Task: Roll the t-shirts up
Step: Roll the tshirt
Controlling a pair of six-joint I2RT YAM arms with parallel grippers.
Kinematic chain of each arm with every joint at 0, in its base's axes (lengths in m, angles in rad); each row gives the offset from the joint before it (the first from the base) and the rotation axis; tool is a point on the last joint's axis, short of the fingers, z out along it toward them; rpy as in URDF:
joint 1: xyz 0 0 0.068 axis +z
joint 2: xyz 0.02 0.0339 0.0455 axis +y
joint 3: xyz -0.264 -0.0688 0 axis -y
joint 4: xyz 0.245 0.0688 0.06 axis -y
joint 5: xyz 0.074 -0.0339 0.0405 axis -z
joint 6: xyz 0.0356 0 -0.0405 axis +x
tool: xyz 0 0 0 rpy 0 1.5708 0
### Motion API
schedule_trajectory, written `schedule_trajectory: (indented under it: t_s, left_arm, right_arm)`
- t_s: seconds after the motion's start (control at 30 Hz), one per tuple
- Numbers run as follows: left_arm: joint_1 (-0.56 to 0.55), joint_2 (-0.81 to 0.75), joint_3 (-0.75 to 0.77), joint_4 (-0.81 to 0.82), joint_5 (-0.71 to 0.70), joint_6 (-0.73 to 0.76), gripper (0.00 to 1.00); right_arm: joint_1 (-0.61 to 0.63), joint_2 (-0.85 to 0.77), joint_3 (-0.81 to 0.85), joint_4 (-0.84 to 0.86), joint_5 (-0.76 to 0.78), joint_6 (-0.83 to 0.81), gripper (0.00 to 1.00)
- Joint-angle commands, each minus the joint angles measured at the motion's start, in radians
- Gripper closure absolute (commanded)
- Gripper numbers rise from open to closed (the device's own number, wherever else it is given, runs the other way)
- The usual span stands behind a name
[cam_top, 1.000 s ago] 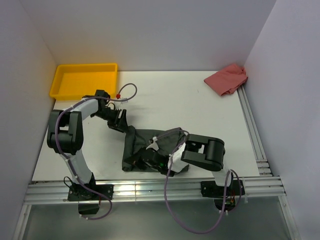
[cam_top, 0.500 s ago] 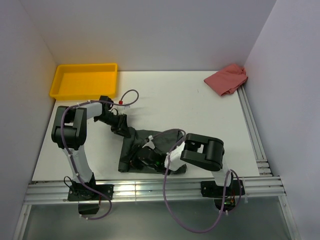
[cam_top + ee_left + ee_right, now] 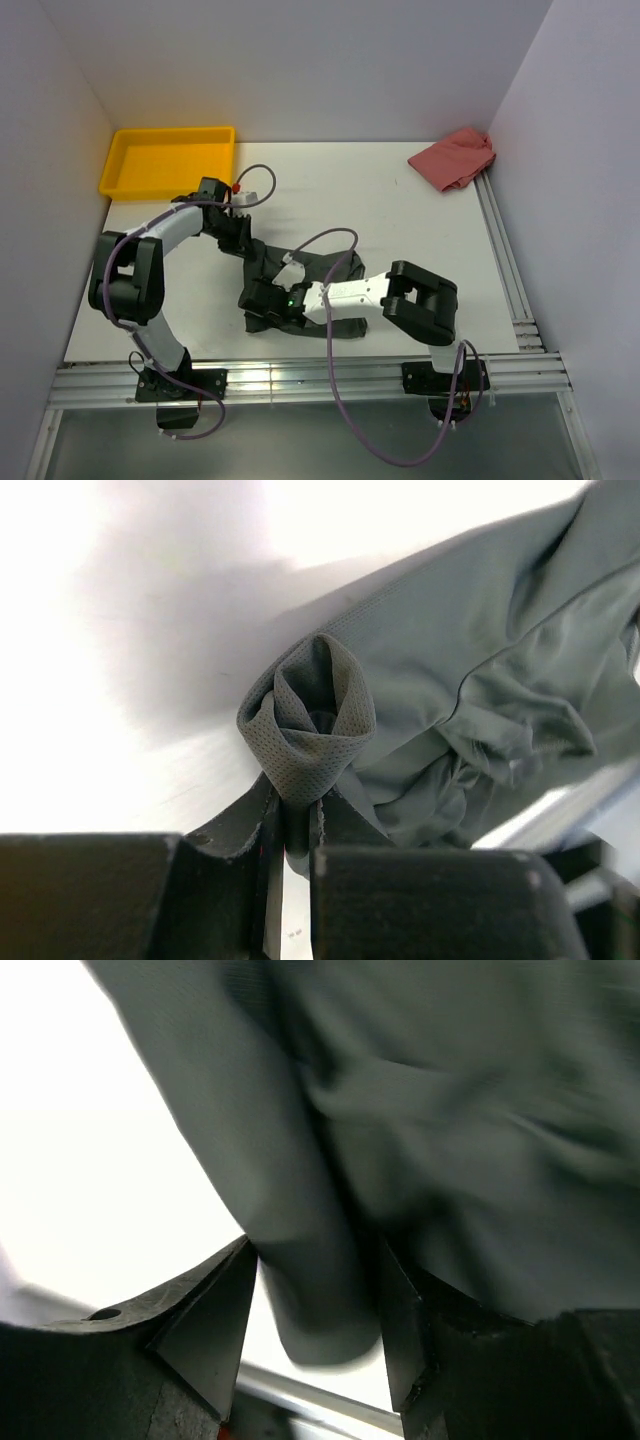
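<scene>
A dark charcoal-grey t-shirt (image 3: 318, 285) lies bunched on the white table near the front. My left gripper (image 3: 243, 243) is at its far left corner. In the left wrist view that gripper (image 3: 298, 815) is shut on a curled fold of the t-shirt (image 3: 470, 650). My right gripper (image 3: 262, 298) reaches leftward over the shirt's near left end. In the right wrist view it (image 3: 315, 1305) stands open, and a hanging fold of the t-shirt (image 3: 400, 1110) sits between its fingers (image 3: 215, 1315), touching both.
A yellow tray (image 3: 168, 160) stands at the back left. A crumpled pink-red cloth (image 3: 455, 158) lies at the back right corner. Metal rails run along the front edge (image 3: 300, 382) and the right side (image 3: 505, 260). White walls close in three sides.
My left gripper has shut on the shirt's corner. My right gripper has opened and stretched leftward across the shirt, which now lies more bunched.
</scene>
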Motion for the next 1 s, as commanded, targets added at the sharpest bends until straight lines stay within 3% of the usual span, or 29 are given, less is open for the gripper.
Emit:
schedule_trajectory:
  t_s: [0.0,0.2,0.57,0.87,0.93,0.97]
  left_arm:
    - [-0.011,-0.053,0.020,0.080,-0.148,-0.085,1.00]
    - [-0.015,-0.028,0.016,0.143,-0.234,-0.125,1.00]
    - [-0.022,0.021,0.018,0.161,-0.274,-0.115,1.00]
    - [-0.022,0.021,0.017,0.166,-0.284,-0.112,0.97]
    - [-0.022,0.013,0.015,0.168,-0.280,-0.113,0.87]
    - [-0.022,0.010,0.015,0.168,-0.277,-0.112,0.83]
  right_arm:
    - [0.008,-0.001,0.148,-0.456,0.171,-0.055,0.42]
    - [0.004,0.112,0.405,-0.625,0.249,-0.132,0.42]
    - [-0.023,0.368,0.784,-0.688,0.260,-0.285,0.42]
    - [-0.024,0.430,0.803,-0.702,0.228,-0.276,0.45]
    - [-0.024,0.435,0.788,-0.677,0.208,-0.276,0.53]
    - [-0.026,0.431,0.769,-0.655,0.202,-0.276,0.62]
